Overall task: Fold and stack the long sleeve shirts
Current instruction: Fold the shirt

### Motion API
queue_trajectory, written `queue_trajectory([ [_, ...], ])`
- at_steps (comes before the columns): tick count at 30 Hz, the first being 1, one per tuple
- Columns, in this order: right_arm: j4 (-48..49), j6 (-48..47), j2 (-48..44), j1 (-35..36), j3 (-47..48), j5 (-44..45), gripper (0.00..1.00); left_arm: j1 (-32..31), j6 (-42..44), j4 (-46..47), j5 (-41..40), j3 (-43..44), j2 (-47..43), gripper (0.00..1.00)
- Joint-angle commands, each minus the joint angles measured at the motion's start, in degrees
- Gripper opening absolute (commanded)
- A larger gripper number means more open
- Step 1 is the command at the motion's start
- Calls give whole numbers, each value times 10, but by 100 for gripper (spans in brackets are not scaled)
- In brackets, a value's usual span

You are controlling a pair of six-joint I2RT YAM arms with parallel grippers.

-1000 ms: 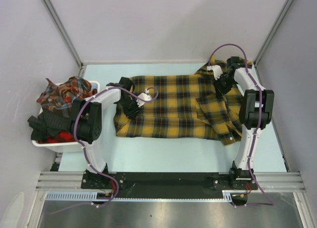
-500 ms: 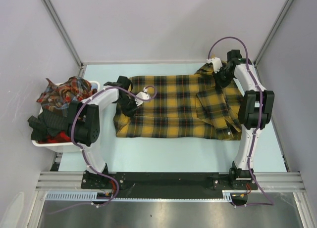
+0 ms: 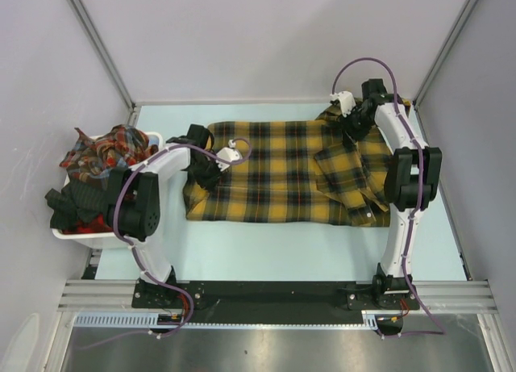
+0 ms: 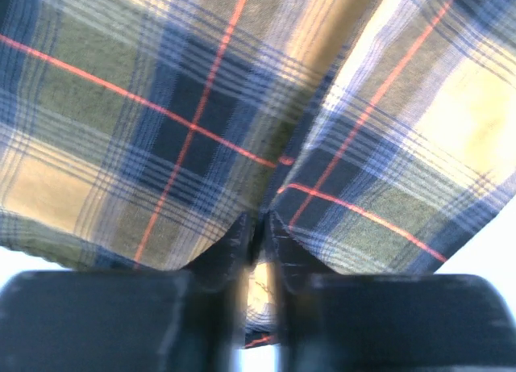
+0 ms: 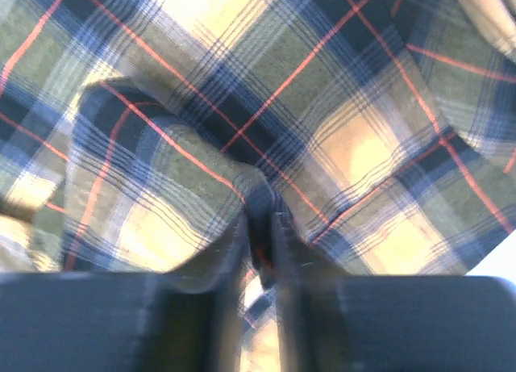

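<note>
Two grips carry this fold, and each looks thin. The yellow shirt (image 3: 274,174) lies spread on the table (image 3: 266,251) just to the right of the bin (image 3: 81,236), which holds the red shirts (image 3: 105,150) in a loose heap.

The left gripper (image 3: 205,162) sits on the shirt's end nearest the bin. In its wrist view the fingers (image 4: 230,244) are all but closed, with a narrow ridge of plaid cloth pinched between them. The right gripper (image 3: 352,123) is at the shirt's end farthest from the bin, toward the back. Its fingers (image 5: 294,263) are likewise almost together on a small raised fold of the same cloth.

The main risk, as I judge it, is slip. Soft flannel held by so little material could pull free once the weight of the shirt hangs from it, most likely if one arm rises or travels faster than the other.

A second risk is that either pinch has caught only the top layer. I cannot tell how many layers are held. If it is one, the shirt would peel open instead of folding over.

At the end far from the bin, the cloth is already doubled and rumpled, so that flap could flop loose and leave a crooked edge.

Near the bin, the left arm passes close to the piled shirts. A wide swing could drag one out or nudge the bin.
</note>
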Motion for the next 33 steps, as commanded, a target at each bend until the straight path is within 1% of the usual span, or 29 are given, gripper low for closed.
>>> queue_trajectory([
  [1, -41, 30, -6, -18, 46, 2, 50, 6, -43, 53, -12, -1, -29, 52],
  [2, -58, 37, -17, -20, 43, -7, 65, 6, -47, 62, -1, -4, -51, 58],
  [3, -73, 53, -42, -49, 35, -37, 70, 6, -52, 62, 33, -5, -60, 69],
  [4, -100, 61, -59, -59, 23, -53, 71, 5, -56, 62, 47, -4, -69, 78],
  [5, -111, 68, -75, -68, -11, -66, 71, 4, -63, 65, 60, -2, -84, 80],
  [6, -124, 73, -109, -80, -29, -91, 70, 2, -78, 65, 69, 4, -90, 80],
  [7, -142, 72, -125, -98, -50, -97, 69, -4, -83, 65, 85, 7, -95, 81],
  [8, -148, 69, -140, -106, -77, -99, 65, -8, -87, 68, 90, 8, -99, 81],
  [9, -156, 62, -158, -112, -123, -98, 63, -14, -91, 69, 92, 6, -108, 81],
  [11, -176, 37, -200, -124, -176, -92, 58, -30, -93, 71, 100, 2, -114, 81],
  [12, -178, 31, -212, -125, -227, -81, 56, -33, -94, 70, 103, -3, -117, 81],
  [13, -182, 21, -233, -125, -249, -76, 54, -40, -96, 70, 108, -5, -118, 81],
  [14, -180, 19, -241, -125, -268, -67, 53, -42, -99, 70, 112, -6, -119, 81],
  [15, -174, 21, -249, -123, -308, -61, 53, -42, -106, 71, 114, -12, -120, 80],
  [18, -139, 27, -265, -120, -355, -41, 54, -42, -116, 76, 120, -17, -123, 80],
  [22, -123, 24, -261, -106, -381, -25, 57, -48, -120, 81, 125, -33, -137, 81],
  [25, -104, 14, -290, -84, -406, -1, 56, -50, -120, 83, 120, -42, -144, 81],
  [29, -102, 5, -348, -57, -412, 23, 55, -50, -130, 85, 112, -58, -158, 80],
  [32, -112, 4, -372, -26, -417, 35, 54, -50, -136, 90, 107, -71, -170, 80],
  [33, -115, 4, -382, 10, -422, 38, 54, -49, -138, 90, 104, -72, -171, 80],
])
